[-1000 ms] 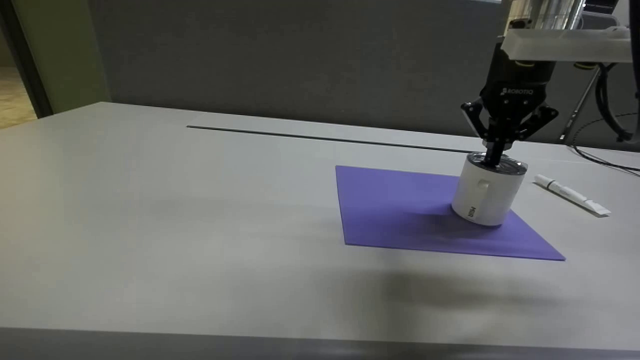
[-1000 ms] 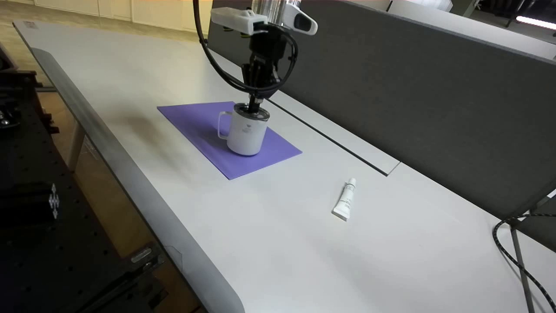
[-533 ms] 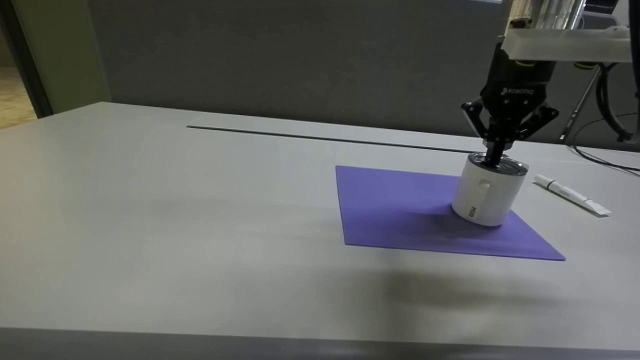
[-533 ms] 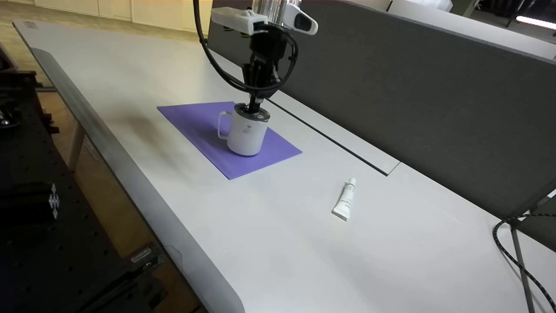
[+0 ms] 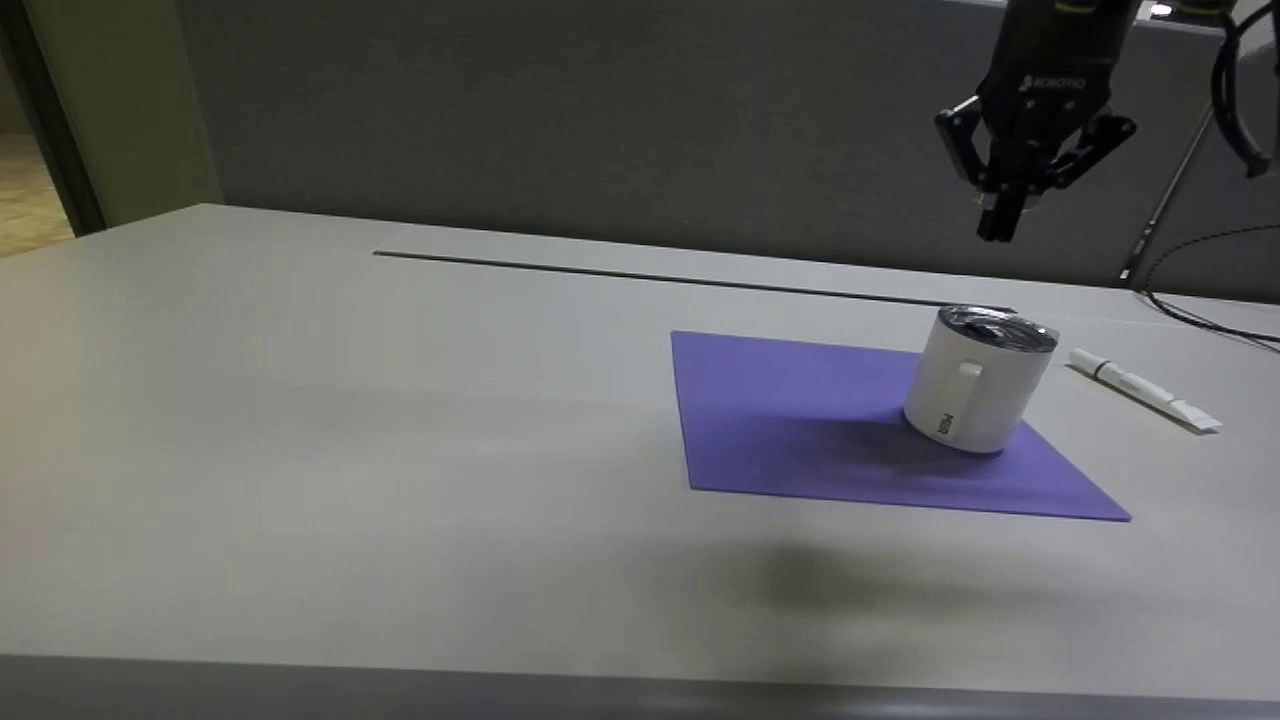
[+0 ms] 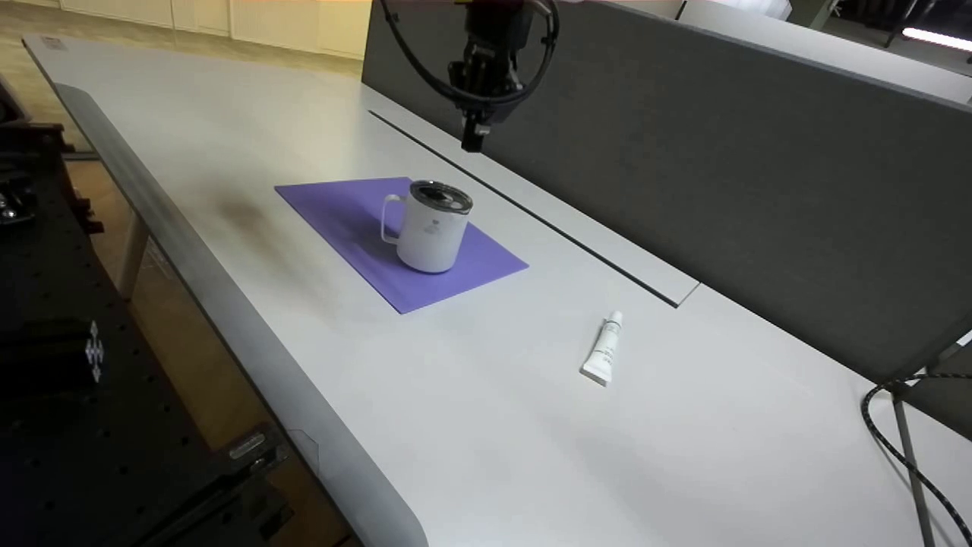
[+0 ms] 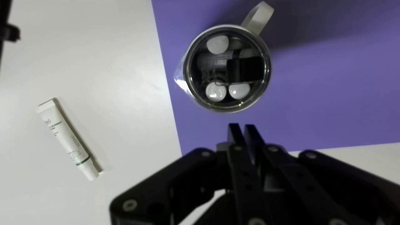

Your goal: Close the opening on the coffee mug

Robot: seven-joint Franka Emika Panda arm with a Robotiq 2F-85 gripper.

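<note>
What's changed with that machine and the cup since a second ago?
The gripper, shut as before, has risen from the dark lid of the coffee mug and now hangs clear of it. Nothing was visibly grasped or let go. The coffee mug, purple sheet and white tube look unmoved. Whether anything on the lid shifted, I can't tell.

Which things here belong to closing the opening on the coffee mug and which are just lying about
For the job:
white coffee mug, standing upright
its dark lid
the hand, shut, higher than the mug and apart from it

Just lying about:
purple mat, under the mug
white tube, off the mat
dark cable
</note>
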